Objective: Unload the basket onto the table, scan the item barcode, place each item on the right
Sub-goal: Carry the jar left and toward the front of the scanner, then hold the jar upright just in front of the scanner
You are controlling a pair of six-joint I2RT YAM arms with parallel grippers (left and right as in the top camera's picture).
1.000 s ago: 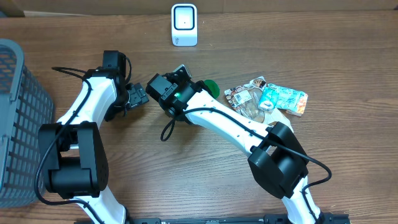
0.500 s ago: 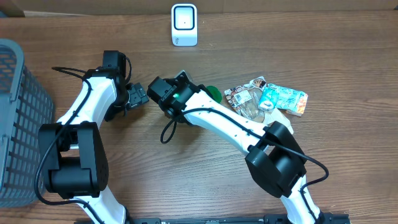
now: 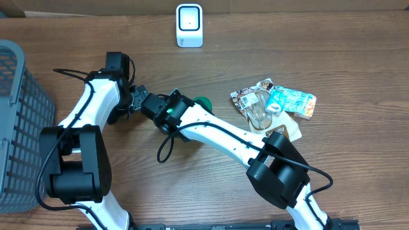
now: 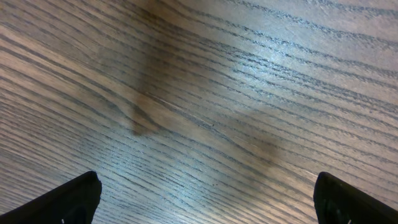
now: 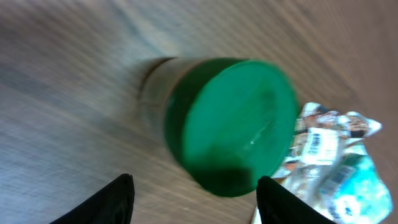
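Counting arms: two white arms reach over one wooden table (image 3: 358,57).
Left gripper (image 4: 208,202): one; its two dark fingertips (image 4: 68,199) sit at the bottom corners of the left wrist view, spread wide apart, with only bare wood between them.
Right gripper (image 5: 191,208): one; its two dark fingers (image 5: 118,199) stand apart at the bottom edge of the right wrist view and clamp nothing.
Green-lidded container (image 5: 233,124): one; it sits on the table just ahead of the right gripper's fingers, with its round green lid facing the wrist camera. The view is blurred, so whether a finger touches it cannot be told.
Container in overhead view: the green-lidded container (image 3: 203,103) shows as one green patch against the right arm, between the left gripper (image 3: 137,99) and the packets.
Packets (image 3: 273,102): one overlapping heap to the right of the container and apart from it. One teal packet and one brown-patterned packet are distinct; the full count cannot be told.
Barcode (image 5: 314,144): one striped label shows on a packet in the right wrist view.
Scanner (image 3: 190,25): one white unit stands at the far edge of the table, well apart from the container.
Basket (image 3: 13,128): one grey mesh basket sits at the left edge.
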